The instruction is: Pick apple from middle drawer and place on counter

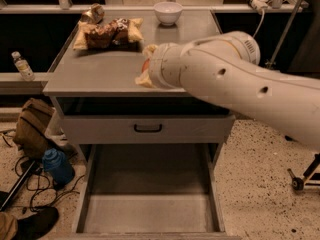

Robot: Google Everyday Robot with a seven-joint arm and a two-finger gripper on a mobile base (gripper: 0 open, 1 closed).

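The print on the crinkled snack bag (107, 32), far left on the matte grey surface (95, 74), is too small to read. The cream claw (144, 65) pinches the round red apple (145, 64) over the surface's middle. A smooth white bowl (167, 12) sits at the far edge. Near and low, the shallow metal middle drawer (150, 214) stands pulled out.

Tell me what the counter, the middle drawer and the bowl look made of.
Counter: matte grey, likely painted metal or laminate. Middle drawer: same dull grey, thin walls, probably sheet metal. Bowl: smooth white, ceramic-looking. The gripper holds the apple over the counter.
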